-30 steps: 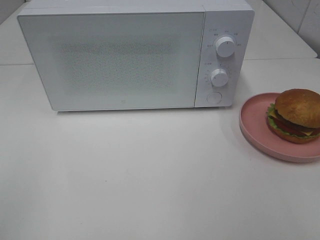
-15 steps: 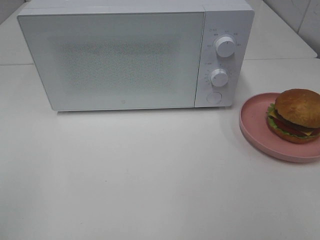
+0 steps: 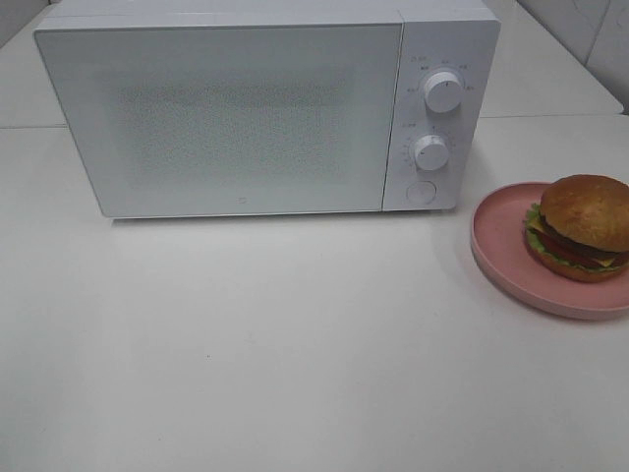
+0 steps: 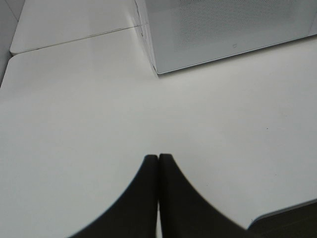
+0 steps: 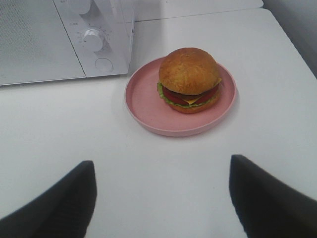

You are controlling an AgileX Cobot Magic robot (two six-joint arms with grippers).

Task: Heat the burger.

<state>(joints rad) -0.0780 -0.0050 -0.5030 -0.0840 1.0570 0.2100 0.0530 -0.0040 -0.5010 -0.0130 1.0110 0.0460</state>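
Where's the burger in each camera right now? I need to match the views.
Exterior high: burger at the far right edge, on the pink plate.
Left wrist: not in view.
Right wrist: burger above centre, on the plate.
Shared landmark: the white microwave, with its knobs toward the burger.

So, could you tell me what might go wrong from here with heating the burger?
The microwave door is closed, so it must be opened before anything goes in. The burger sits loose on the pink plate; a tilted lift could slide it off. The right gripper is open, the left gripper shut.
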